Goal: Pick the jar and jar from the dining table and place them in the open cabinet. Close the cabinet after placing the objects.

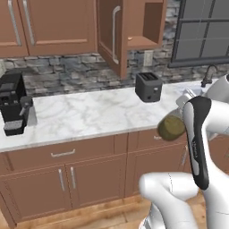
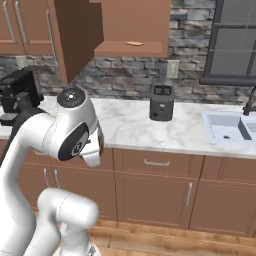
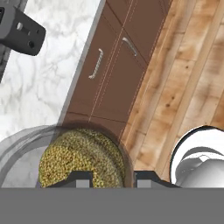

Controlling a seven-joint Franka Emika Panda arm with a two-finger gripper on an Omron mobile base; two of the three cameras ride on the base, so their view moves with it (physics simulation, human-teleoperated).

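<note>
**Olive-green jar riding in the gripper, in front of the kitchen counter**

In the hand view the gripper (image 3: 111,177) is showing its two dark fingertips (image 3: 78,179) at 6 o'clock, and they are standing on either side of the taller jar (image 3: 78,159), whose olive-green filling is pressing up against the glass just above them. The fingers are standing only partly apart, as far as the jar's width lets them, and the jar is sitting between them; actual contact at the pads is hidden by the bottom edge of the view.

In the left base view the same jar (image 1: 172,126) is hanging at about 3 o'clock, tilted, just to the left of the arm's dark-striped link and in front of the lower cabinet drawers (image 1: 62,153), below the edge of the white marble counter (image 1: 94,114).

The wall cabinet (image 1: 143,27) is standing open at 12 o'clock, its door (image 1: 112,36) swinging out toward the camera and its inner shelf (image 2: 131,48) lying bare apart from a small pale mark. A dark toaster (image 1: 148,86) is sitting on the counter below it, a black coffee machine (image 1: 12,103) is standing at 9 o'clock, and a sink (image 2: 227,126) is lying at 3 o'clock in the right base view.
</note>
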